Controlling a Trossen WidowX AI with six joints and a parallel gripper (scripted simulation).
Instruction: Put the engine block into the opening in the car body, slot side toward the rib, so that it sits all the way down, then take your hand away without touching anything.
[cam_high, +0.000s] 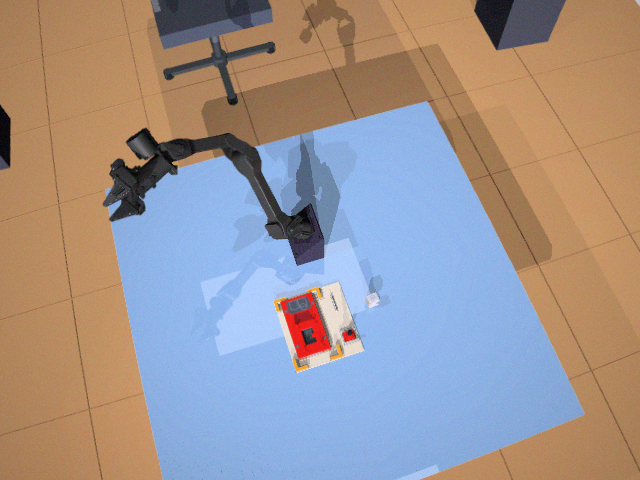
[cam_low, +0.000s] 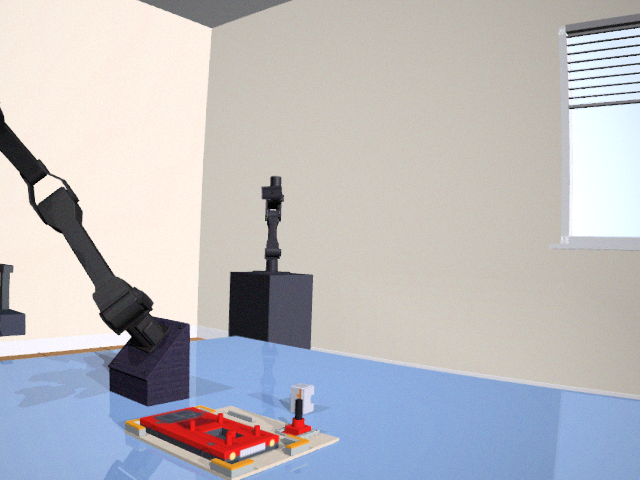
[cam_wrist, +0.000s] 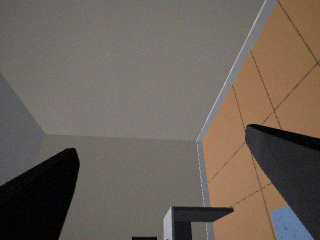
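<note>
My gripper (cam_high: 108, 212) (cam_wrist: 163, 144) is open and empty, high above the blue mat's left edge, far from the car; it is outside the exterior view. The red car body (cam_high: 321, 324) (cam_low: 173, 427) lies on the cream board (cam_high: 339, 319) (cam_low: 323, 439), between orange-topped corner pieces. Its dark opening (cam_high: 308, 336) (cam_low: 221, 432) shows no block in it. A whitish block (cam_high: 372, 299) (cam_low: 308, 401), apparently the engine block, stands on the mat just off the board. A notch shows on its right side in the exterior view. The rib cannot be made out.
A red base with a black post (cam_high: 348, 334) (cam_low: 298, 426) stands on the board beside the car. Short pegs rise from the car top. The arm's dark base box (cam_high: 310, 251) (cam_low: 168, 379) stands behind the board.
</note>
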